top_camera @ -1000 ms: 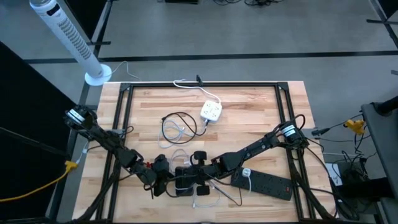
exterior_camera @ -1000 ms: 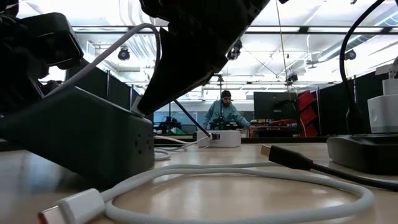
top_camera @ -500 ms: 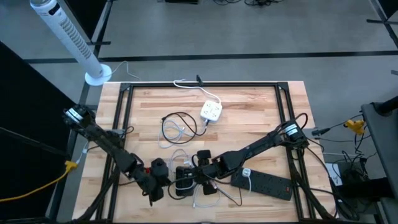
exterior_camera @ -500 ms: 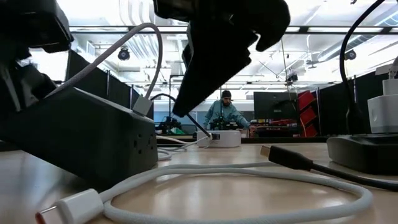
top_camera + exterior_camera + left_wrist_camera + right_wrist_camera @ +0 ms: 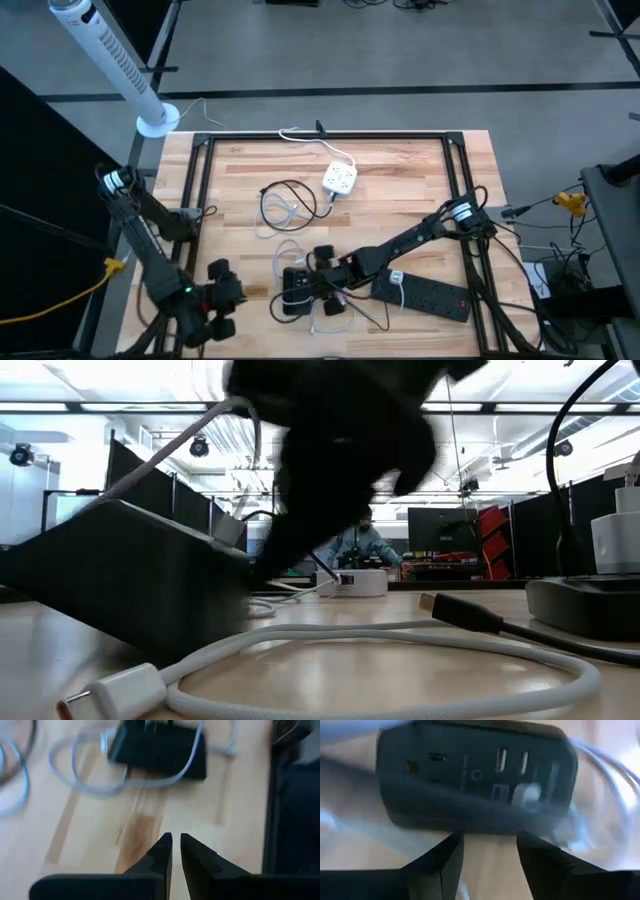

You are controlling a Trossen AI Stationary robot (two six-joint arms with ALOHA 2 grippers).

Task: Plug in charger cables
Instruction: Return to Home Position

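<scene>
**Left gripper (image 5: 215, 300) sits at the table's (image 5: 400, 170) near-left corner; right gripper (image 5: 318, 265) hangs over the black outlet block (image 5: 296, 290).**

Left fingers are nearly together, just a sliver between them, gripping nothing. Right fingers are partly open and empty, with the block just ahead of them. In the low view a white charger cable (image 5: 400, 635) lies in a flat loop, its free plug lying along the tabletop and pointing to the picture's left. The black charger cable's plug (image 5: 465, 612) points the same way. A white plug (image 5: 527, 795) sits in the block's face. A coil of cables (image 5: 288, 205) rests mid-table near the white socket cube (image 5: 339, 179).
</scene>
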